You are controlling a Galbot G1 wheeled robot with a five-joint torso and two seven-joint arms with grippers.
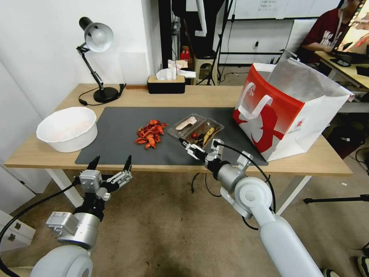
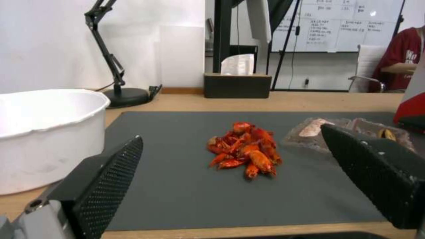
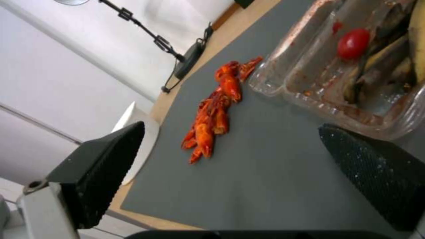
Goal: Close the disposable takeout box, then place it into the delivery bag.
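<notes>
Right pincer (image 1: 200, 145) spread wide beside open takeout box (image 1: 195, 128), holding nothing

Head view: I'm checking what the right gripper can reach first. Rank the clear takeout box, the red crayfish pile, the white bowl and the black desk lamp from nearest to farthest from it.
From the open right gripper at the mat's near edge:
1. Clear plastic hinged takeout box, open, just beyond it.
2. Red crayfish pile, mid-mat, toward the robot's left.
3. Large white bowl, table's left end.
4. Black desk lamp, far left corner.

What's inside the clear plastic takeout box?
The open clear plastic clamshell box holds a pale piece in its far half, a small red tomato and dark yellow-brown strips in its near half. Anything beneath them is hidden.
</notes>
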